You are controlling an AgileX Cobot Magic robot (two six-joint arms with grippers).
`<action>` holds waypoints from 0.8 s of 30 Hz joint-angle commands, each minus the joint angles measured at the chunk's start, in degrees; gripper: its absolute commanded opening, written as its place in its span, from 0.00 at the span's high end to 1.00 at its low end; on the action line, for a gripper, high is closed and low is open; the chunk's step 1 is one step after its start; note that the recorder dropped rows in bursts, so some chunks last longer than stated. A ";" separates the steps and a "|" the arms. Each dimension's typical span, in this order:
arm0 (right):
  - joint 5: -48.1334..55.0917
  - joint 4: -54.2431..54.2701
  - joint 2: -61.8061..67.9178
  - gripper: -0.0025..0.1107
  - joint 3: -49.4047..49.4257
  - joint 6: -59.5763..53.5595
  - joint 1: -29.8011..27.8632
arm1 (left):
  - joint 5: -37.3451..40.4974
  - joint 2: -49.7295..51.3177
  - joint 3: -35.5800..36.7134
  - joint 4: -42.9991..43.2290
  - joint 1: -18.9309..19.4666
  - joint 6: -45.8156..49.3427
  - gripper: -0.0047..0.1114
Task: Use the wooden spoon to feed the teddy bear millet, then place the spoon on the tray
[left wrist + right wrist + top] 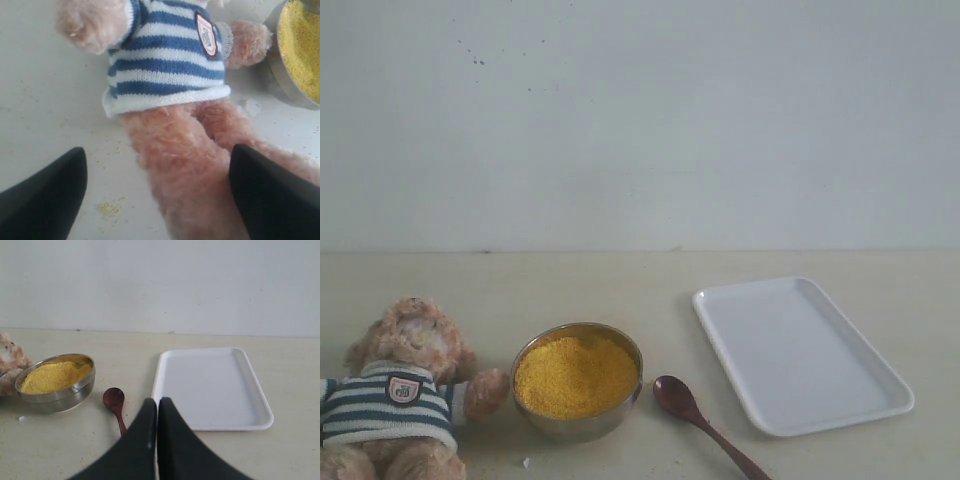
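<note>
The teddy bear [405,385] in its striped sweater lies at the front left of the table. Next to it stands the steel bowl [577,380] heaped with yellow millet [576,375]. The wooden spoon [695,412] lies on the table between bowl and tray, handle toward the front edge. The white tray [798,352] sits empty at the right. No gripper shows in the exterior view. My left gripper [157,192] is open over the teddy bear's [175,90] legs, holding nothing. My right gripper [157,410] is shut and empty, hovering near the spoon [115,407] and the tray [212,389].
A plain wall rises behind the table. Spilled millet grains [111,207] speckle the tabletop beside the bear's legs, and a small white crumb [525,462] lies in front of the bowl.
</note>
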 commanded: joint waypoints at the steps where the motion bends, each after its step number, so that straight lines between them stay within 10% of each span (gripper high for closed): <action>1: -0.44 -0.12 -0.25 0.98 -0.03 -0.42 -0.11 | -2.15 3.99 0.46 -10.59 2.64 11.74 0.33; 24: -0.44 -0.12 -0.25 0.98 -0.03 -0.42 -0.11 | -4.94 22.75 0.46 -48.30 4.33 48.22 0.33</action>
